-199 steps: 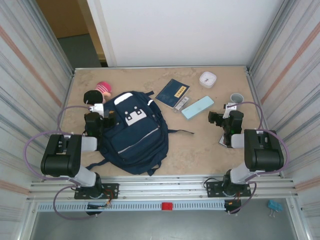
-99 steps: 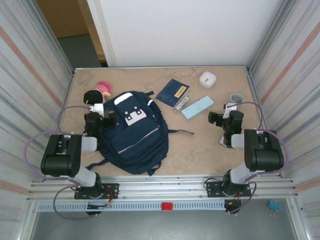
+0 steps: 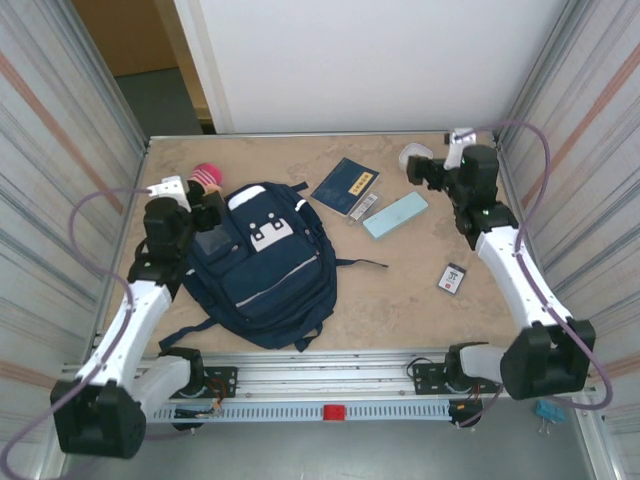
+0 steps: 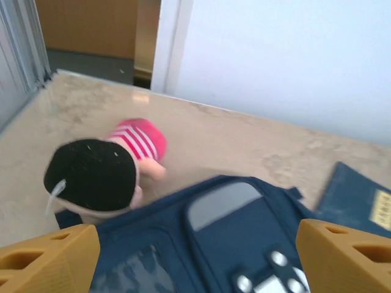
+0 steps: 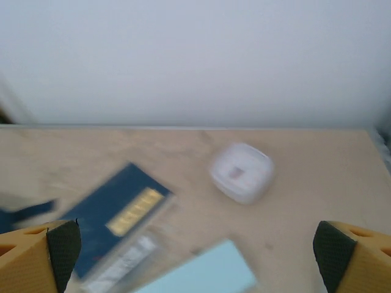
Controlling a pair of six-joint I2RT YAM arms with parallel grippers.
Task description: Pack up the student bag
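Packing looks unstarted to us: the large navy blue fabric backpack (image 3: 262, 265) lies left of centre, dark blue booklet (image 3: 345, 186) and pale blue rectangular case (image 3: 395, 214) loose beside it. Our left pincer (image 4: 195, 253) and right pincer (image 5: 195, 250) gape empty.

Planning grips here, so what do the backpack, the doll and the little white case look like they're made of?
The backpack looks like navy woven fabric, matte, with soft folds and slack straps. The doll is probably soft plush: fuzzy black hair and a striped pink cloth body. The white case is likely hard plastic, smooth with rounded corners, though the blur leaves its finish open.
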